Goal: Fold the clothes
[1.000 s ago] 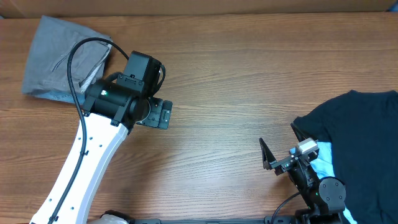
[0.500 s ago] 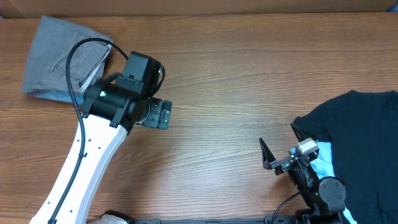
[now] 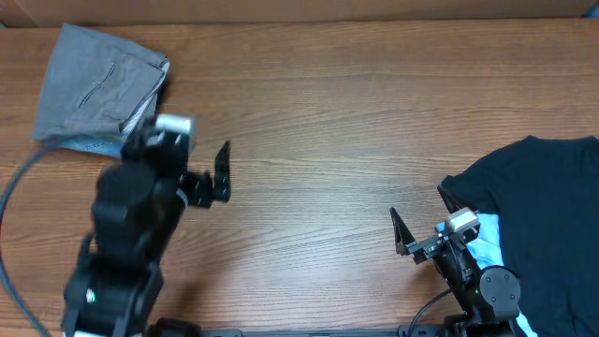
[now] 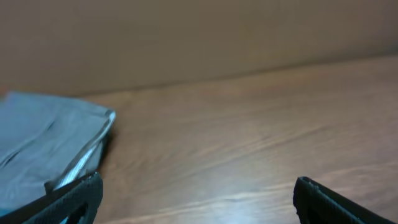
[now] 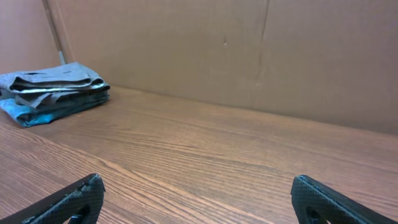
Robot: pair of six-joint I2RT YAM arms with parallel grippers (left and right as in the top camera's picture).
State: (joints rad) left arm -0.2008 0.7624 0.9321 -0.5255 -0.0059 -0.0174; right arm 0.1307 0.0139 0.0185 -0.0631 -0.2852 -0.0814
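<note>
The grey shorts (image 3: 94, 84) lie folded at the table's far left corner. They also show in the left wrist view (image 4: 43, 143) and far off in the right wrist view (image 5: 53, 84). My left gripper (image 3: 182, 159) is open and empty. It hangs just near and right of the folded shorts, not touching them, and is blurred in the overhead view. My right gripper (image 3: 423, 215) is open and empty at the front right, over bare wood beside the navy shirt.
A dark navy shirt (image 3: 543, 215) lies spread at the right edge, with a light-blue piece (image 3: 487, 245) showing by the right arm. A light-blue layer (image 5: 37, 112) lies under the folded shorts. A cardboard wall (image 5: 249, 56) stands behind the table.
My left arm has risen beside the folded shorts; its fingers now point toward the far wall. The right arm has not moved.
</note>
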